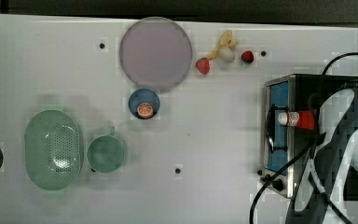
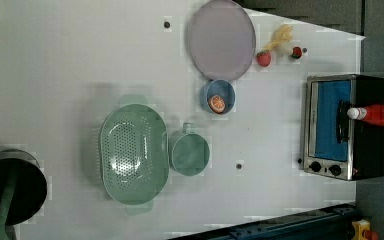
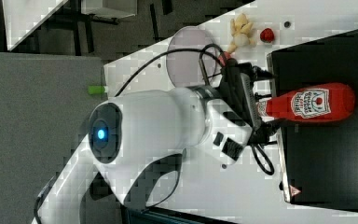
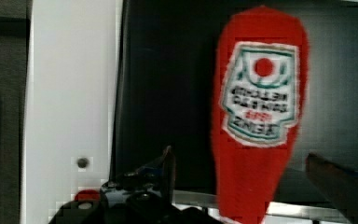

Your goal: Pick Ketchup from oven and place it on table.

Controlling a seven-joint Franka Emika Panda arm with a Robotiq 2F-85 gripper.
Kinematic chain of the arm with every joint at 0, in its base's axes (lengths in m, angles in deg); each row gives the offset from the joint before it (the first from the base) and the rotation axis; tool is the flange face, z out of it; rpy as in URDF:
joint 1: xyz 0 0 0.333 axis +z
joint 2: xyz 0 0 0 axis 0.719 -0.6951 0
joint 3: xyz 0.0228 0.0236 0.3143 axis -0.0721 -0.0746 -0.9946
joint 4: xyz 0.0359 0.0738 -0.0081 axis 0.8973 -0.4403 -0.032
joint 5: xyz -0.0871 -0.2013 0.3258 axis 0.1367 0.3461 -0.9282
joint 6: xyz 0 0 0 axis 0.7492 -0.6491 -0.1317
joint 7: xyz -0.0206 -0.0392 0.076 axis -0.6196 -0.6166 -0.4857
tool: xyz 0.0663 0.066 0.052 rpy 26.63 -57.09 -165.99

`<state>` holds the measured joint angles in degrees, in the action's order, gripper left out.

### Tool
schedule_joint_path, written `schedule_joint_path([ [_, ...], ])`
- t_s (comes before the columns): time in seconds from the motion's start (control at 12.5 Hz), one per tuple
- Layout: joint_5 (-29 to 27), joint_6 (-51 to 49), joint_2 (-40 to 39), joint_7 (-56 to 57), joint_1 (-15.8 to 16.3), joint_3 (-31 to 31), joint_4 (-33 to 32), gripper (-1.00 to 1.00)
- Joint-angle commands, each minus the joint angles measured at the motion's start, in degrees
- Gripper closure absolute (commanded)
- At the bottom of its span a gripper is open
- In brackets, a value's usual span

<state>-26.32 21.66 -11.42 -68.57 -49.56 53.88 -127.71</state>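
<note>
Along the counter [image 1: 37,60], going left to right in the top view, a green colander [image 1: 53,149], a green cup [image 1: 106,153] and a grey plate [image 1: 155,53] sit well away from my work. At the right edge the oven [image 1: 279,135] carries the ketchup [image 1: 298,119] lying on its black top, cap toward the door, so I bring my hand [image 4: 256,186] around it, released and not gripping yet.
</note>
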Motion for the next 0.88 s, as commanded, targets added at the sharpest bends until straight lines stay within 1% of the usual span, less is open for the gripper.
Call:
schedule_joint_path([
  [0.08,-3.9,2.4,-3.8,-2.2,-1.7,1.4,-0.8,-1.00],
  [0.32,-3.9,5.8,-6.6,-2.2,-2.2,1.3,-0.8,-1.00],
  [0.48,-4.2,6.3,-7.8,-2.2,-2.5,1.3,-1.1,-1.00],
  [0.56,-4.8,6.3,-8.1,-2.2,-2.5,1.2,-1.2,-0.93],
  [0.72,-5.0,7.8,-8.4,-2.2,-2.5,1.3,-1.2,-0.44],
  [0.8,-5.0,7.8,-8.3,-2.2,-2.5,1.3,-1.2,-0.27],
  [0.88,-5.0,7.8,-8.3,-2.2,-2.6,1.4,-1.2,-0.27],
])
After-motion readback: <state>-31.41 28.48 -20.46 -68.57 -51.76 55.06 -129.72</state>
